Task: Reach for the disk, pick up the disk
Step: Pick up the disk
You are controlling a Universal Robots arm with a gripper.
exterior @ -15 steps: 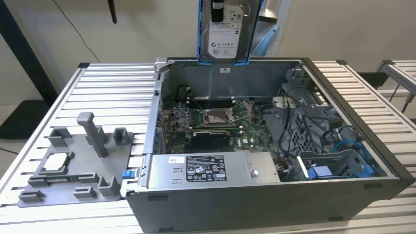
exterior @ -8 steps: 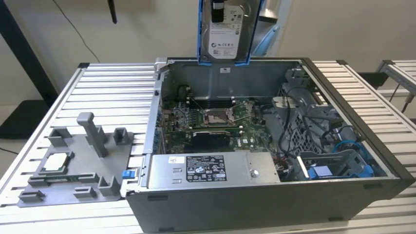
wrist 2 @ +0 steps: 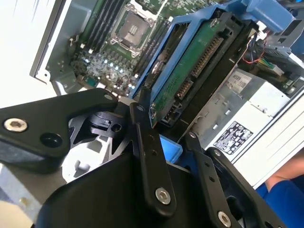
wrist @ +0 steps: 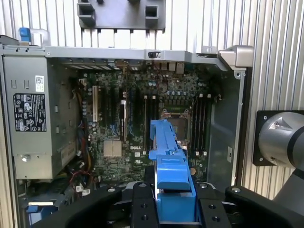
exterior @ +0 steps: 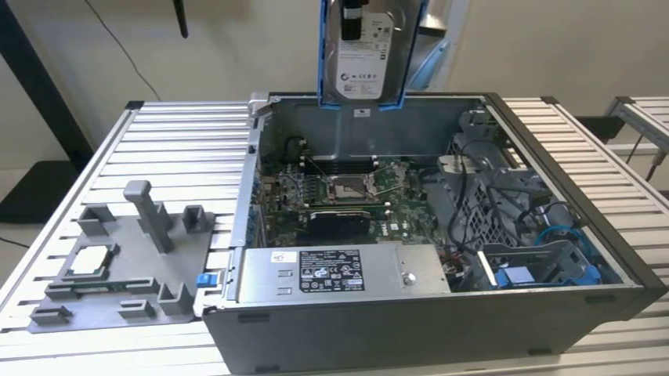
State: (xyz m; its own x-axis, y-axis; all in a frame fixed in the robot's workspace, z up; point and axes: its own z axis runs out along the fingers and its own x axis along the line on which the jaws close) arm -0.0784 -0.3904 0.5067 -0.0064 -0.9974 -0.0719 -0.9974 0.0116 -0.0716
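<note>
Open computer case (exterior: pixel 585 243) sits on the slatted table (exterior: pixel 178 149). Inside it, the motherboard (wrist: pixel 128 123) lies flat with the grey power supply box (exterior: pixel 340 270) along the near wall in the exterior view. A grey fixture tray (exterior: pixel 115 270) lies on the table toward the exterior view's left, just beside the case. I'm holding the disk (exterior: pixel 366 55) high above the case, label facing the exterior camera, blue bracket (wrist: pixel 171 175) around it. My gripper (wrist 2: pixel 173 137) is clamped on the disk, one finger each side of the bracket.
</note>
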